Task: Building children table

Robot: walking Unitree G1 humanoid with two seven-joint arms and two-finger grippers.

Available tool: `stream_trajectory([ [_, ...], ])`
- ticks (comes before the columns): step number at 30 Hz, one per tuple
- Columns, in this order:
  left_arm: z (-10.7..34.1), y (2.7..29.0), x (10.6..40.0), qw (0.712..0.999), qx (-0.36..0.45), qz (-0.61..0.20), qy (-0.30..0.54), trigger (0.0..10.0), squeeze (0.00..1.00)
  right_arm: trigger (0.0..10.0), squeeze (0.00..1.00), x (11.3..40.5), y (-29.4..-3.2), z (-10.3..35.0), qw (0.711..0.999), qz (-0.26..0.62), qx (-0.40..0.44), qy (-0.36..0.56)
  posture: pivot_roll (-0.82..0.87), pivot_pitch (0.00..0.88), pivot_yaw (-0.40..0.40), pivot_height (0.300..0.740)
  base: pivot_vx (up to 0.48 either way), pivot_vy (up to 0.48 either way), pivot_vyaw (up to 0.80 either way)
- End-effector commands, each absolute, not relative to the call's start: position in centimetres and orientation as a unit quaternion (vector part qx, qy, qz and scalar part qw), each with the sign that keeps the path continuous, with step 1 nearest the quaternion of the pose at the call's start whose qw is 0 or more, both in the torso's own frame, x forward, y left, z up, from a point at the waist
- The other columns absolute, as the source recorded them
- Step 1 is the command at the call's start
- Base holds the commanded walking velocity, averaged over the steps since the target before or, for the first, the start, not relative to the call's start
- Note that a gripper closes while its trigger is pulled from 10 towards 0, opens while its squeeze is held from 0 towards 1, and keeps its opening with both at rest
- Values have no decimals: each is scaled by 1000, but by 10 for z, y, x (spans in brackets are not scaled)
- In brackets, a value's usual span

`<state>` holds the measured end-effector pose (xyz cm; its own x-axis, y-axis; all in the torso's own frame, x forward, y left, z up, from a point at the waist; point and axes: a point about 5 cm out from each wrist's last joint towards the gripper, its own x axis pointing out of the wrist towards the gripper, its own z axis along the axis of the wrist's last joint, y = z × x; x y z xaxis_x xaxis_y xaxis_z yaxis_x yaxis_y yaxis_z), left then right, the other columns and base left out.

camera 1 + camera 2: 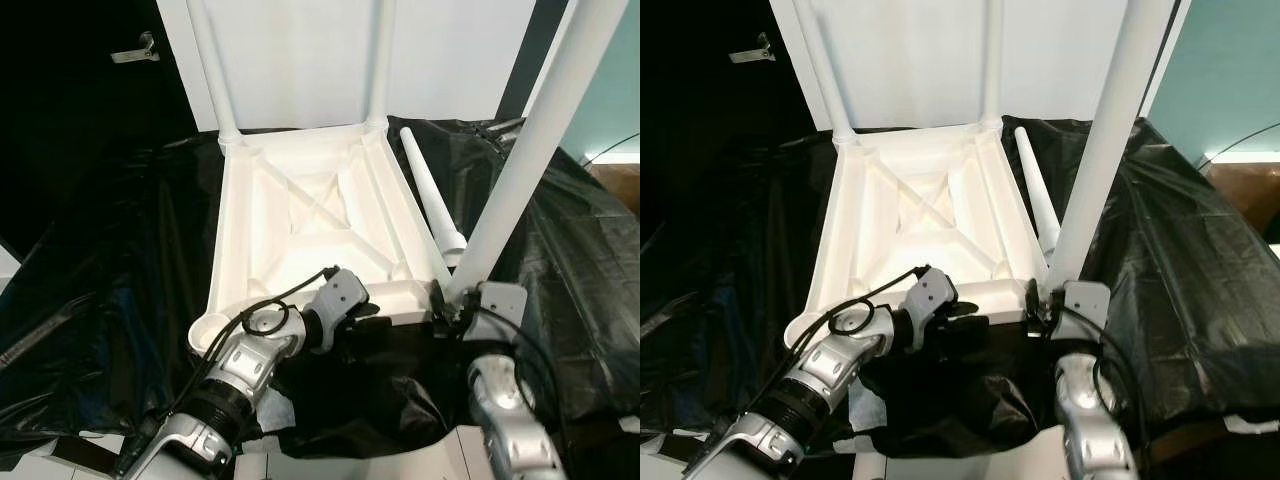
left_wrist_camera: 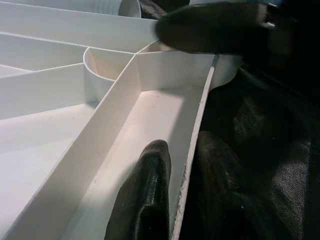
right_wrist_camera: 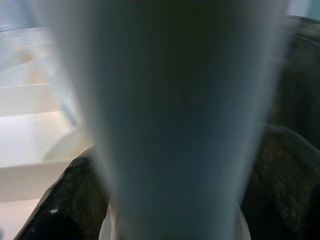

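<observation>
On a surface draped in black plastic sheet (image 1: 120, 260), before a white wall panel (image 1: 300, 60) and a teal wall at right: 1 white plastic tabletop (image 1: 310, 215), upside down, ribbed underside up.

Legs: 2 far legs (image 1: 212, 65) stand upright in the far corner sockets. 1 loose leg (image 1: 430, 195) lies on the sheet just beside the tabletop's right edge, long axis running away from the robot, narrow tip at the far end. 1 held leg (image 1: 530, 150) stands at the near right corner, tilted up and to the right.

Left claw (image 1: 365, 318): closed on the tabletop's near rim. Left wrist view adds 1 finger (image 2: 145, 195) inside the rim wall and 1 outside it.

Right claw (image 1: 450, 300): gripping the held leg at its base. Right wrist view adds the leg close up, blurred, between the dark fingers (image 3: 65, 200).
</observation>
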<state>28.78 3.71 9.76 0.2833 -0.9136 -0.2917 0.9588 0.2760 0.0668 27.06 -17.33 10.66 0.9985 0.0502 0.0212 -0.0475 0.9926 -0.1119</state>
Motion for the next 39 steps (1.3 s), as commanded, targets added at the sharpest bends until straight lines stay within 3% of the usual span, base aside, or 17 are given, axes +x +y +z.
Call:
stream_trajectory([
  [1, 79, 38, 276, 758, 115, -626, 144, 10000, 0, 10000, 1000, 271, -170, 101, 998, 49, -42, 4, -75, 2, 21, 740, 0, 0, 0],
  [2, 79, 36, 275, 756, 114, -628, 144, 10000, 0, 10000, 0, 275, -172, 102, 994, 98, -56, 10, -76, 4, 20, 740, 0, 0, 0],
  [5, 78, 35, 274, 756, 112, -629, 144, 10000, 0, 10000, 0, 275, -180, 108, 978, 182, -99, 9, -76, 7, 12, 740, 0, 0, 0],
  [13, 78, 35, 273, 758, 109, -627, 145, 10000, 0, 10000, 0, 271, -189, 113, 963, 245, -112, 22, -74, 11, 10, 740, 0, 0, 0],
  [14, 78, 35, 273, 759, 108, -626, 145, 10000, 0, 9569, 0, 272, -191, 114, 958, 263, -113, 27, -74, 9, 10, 740, 0, 0, 0],
  [15, 78, 35, 274, 759, 108, -625, 145, 10000, 0, 2510, 0, 273, -194, 115, 953, 276, -117, 34, -74, 6, 12, 740, 0, 0, 0],
  [17, 78, 35, 274, 760, 108, -625, 145, 10000, 0, 2510, 0, 275, -197, 115, 950, 285, -119, 39, -74, 6, 12, 740, 0, 0, 0],
  [18, 79, 36, 275, 760, 109, -624, 144, 10000, 0, 0, 0, 275, -200, 116, 946, 297, -125, 44, -75, 4, 15, 740, 0, 0, 0],
  [32, 80, 37, 275, 760, 111, -625, 143, 10000, 0, 0, 0, 276, -208, 119, 943, 309, -112, 61, -75, 8, 20, 740, 0, 0, 0],
  [36, 80, 37, 275, 760, 111, -625, 143, 10000, 0, 0, 0, 277, -200, 106, 967, 229, -88, 68, -73, 9, 19, 740, 0, 0, 0],
  [37, 80, 36, 275, 760, 111, -624, 143, 10000, 0, 0, 0, 270, -183, 93, 992, 102, -46, 60, -73, 9, 18, 740, 0, 0, 0],
  [39, 80, 36, 275, 761, 111, -623, 143, 10000, 0, 0, 0, 266, -179, 91, 996, 67, -31, 55, -67, 9, 15, 740, 0, 0, 0],
])
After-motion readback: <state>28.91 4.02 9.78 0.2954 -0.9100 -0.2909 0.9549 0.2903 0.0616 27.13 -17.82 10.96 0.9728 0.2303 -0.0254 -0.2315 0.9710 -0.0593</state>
